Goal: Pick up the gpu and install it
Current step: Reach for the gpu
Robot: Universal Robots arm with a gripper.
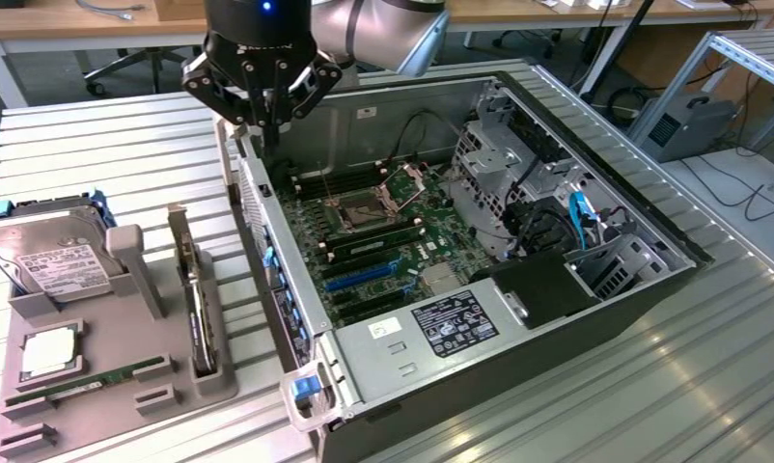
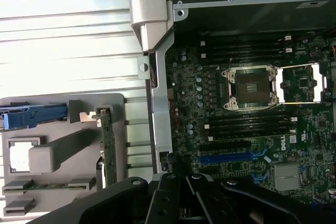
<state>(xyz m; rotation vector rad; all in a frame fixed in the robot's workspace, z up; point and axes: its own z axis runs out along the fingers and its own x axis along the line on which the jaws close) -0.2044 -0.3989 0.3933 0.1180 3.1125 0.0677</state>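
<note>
Nearest, at the exterior view's left, the gpu (image 1: 201, 323) stood on edge in a slot of the grey holder tray (image 1: 104, 352) on the tabletop (image 1: 104, 145), untouched. It was a thin card seen edge-on, green along its board, with 1 long silver bracket rising at its far end. To its right lay the open computer case (image 1: 645, 280). Farthest back, the end effector (image 1: 268, 135) hung over the case's far left corner, its 2 jaws pressed together on nothing, well apart from the card. The pickup looked not yet begun; a grasp would call for jaws parted and aligned with that thin upper edge.
</note>
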